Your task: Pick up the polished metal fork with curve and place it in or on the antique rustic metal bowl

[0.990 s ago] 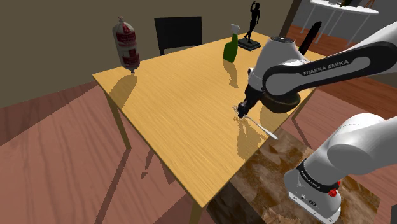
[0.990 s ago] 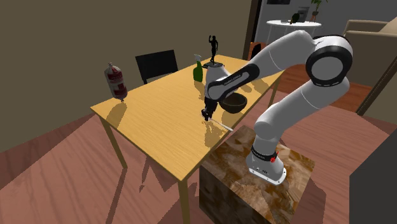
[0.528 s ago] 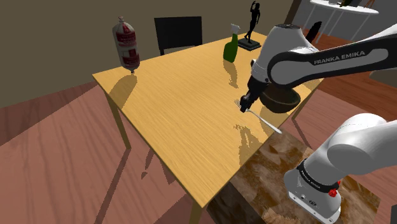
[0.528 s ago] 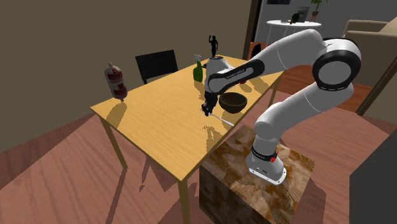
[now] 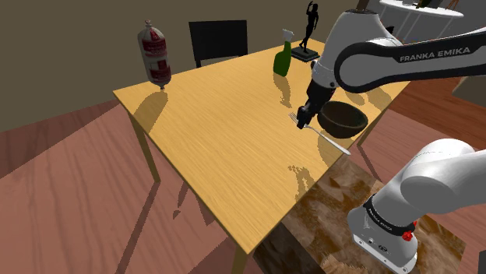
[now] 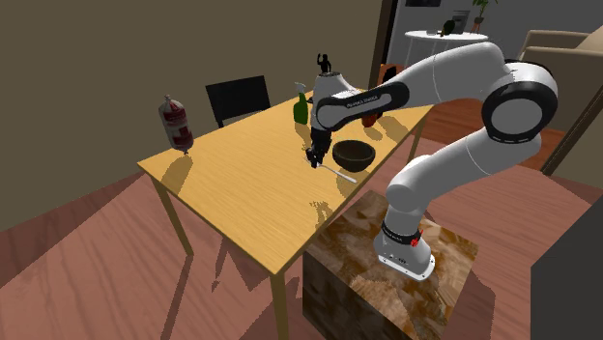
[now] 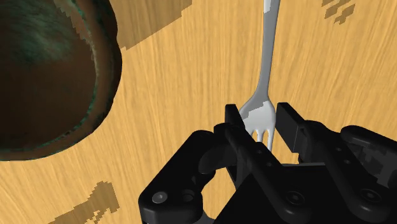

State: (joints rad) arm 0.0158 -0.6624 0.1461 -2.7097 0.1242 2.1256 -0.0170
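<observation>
Since a second ago my gripper (image 7: 259, 122), jaws pinching the fork (image 7: 270, 57) at its tine end, has risen off the table (image 5: 210, 132) toward the dark bowl (image 7: 102, 76) alongside. Carrying now, I judge; next I swing over the rim and release.

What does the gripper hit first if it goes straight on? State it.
Probably the bare table top, just beside the bowl, not inside it; the fork clasped in the gripper may touch first.

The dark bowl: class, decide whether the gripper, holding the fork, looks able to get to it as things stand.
Probably yes. The gripper, shut on the fork, hangs above the table right beside the bowl, and nothing stands between them.
</observation>
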